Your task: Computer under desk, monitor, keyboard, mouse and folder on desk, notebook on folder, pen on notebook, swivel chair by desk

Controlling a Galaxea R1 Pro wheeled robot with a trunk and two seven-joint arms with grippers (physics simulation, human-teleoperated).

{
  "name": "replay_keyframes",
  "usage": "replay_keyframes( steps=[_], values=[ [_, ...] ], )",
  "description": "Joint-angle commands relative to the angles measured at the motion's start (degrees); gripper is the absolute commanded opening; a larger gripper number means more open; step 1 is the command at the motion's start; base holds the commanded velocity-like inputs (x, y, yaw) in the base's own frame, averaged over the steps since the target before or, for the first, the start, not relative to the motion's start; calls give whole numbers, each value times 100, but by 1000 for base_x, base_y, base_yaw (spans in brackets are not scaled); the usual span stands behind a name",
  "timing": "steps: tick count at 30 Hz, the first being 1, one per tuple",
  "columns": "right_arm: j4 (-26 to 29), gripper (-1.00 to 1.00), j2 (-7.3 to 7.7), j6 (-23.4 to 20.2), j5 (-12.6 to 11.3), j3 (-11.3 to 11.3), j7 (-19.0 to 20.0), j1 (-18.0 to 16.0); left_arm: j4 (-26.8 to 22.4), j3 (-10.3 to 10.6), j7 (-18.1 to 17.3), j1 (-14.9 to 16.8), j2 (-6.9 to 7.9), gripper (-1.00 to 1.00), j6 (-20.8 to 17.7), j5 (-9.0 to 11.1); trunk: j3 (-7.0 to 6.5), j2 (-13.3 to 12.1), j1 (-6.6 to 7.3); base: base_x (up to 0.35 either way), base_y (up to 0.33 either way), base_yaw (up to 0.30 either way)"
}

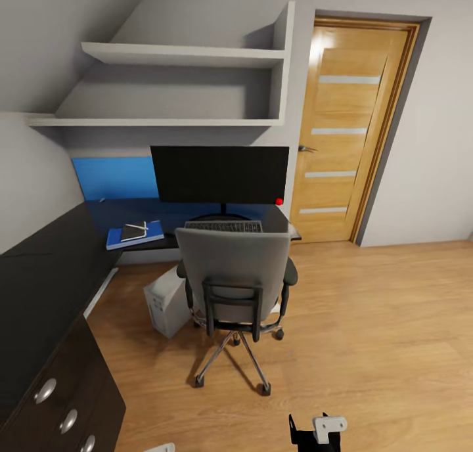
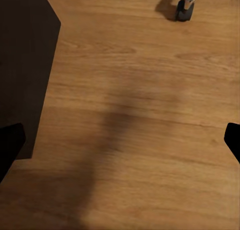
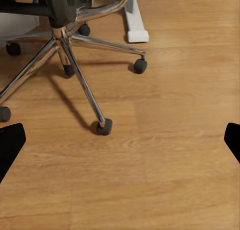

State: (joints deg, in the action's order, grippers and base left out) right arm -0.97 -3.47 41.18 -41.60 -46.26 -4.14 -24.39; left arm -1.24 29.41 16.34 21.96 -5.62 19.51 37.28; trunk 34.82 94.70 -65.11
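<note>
Behind swivel chair [image 1: 234,268] keyboard [image 1: 223,226] half hidden, both claws' [image 2: 120,140] [image 3: 120,140] fingertips wide apart at frame edges

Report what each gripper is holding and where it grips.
Nothing is held. Left gripper and right gripper both hang open over the bare wood floor, fingertips wide apart.

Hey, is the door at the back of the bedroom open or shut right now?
Shut. The wooden door sits flush inside its frame, showing no gap or view of another room, and its handle is level.
</note>
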Motion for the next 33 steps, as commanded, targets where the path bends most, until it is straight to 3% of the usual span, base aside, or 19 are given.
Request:
replay_keyframes(
  steps=[1,5,8,9,12,13,18,22,25,32,33],
  values=[
    [-12,100,1,13,2,-48,-43,-4,1,48,29,2,-1,100,9,27,-13,-39,23,0,0,0],
    [-25,100,77,12,2,-50,-44,65,1,51,11,-4,17,100,28,19,-85,-199,111,0,0,0],
    [-26,100,96,28,2,-47,-45,325,2,54,-272,-26,70,100,37,17,-139,-320,177,0,0,0],
    [-26,100,104,86,1,-43,-53,530,1,55,-748,-53,220,100,44,16,-157,-360,199,0,0,0],
    [-26,100,134,260,-52,-45,-122,641,3,56,-1161,-205,422,100,51,16,-210,-480,265,0,0,0],
    [-26,100,164,443,-169,-47,-248,718,2,56,-1336,-365,560,100,59,19,-228,-520,287,0,0,0],
    [-26,100,215,778,-506,-49,-617,923,5,56,-1481,-814,716,100,217,23,-318,-721,397,0,0,0],
    [-26,100,259,849,-627,-50,-728,1055,8,56,-1499,-1093,734,100,502,29,-390,-881,484,0,0,0],
    [-29,100,328,1070,-748,-50,-799,1340,8,48,-1506,-1416,752,100,818,47,-444,-1001,550,0,0,0],
    [-27,100,348,1785,-963,-50,-877,1781,9,27,-1503,-1705,820,100,1071,117,-569,-1282,704,0,0,0],
    [-26,100,349,1882,-1071,-50,-958,1904,9,23,-1507,-1854,881,100,1434,187,-587,-1322,726,0,0,0]
  ],
)
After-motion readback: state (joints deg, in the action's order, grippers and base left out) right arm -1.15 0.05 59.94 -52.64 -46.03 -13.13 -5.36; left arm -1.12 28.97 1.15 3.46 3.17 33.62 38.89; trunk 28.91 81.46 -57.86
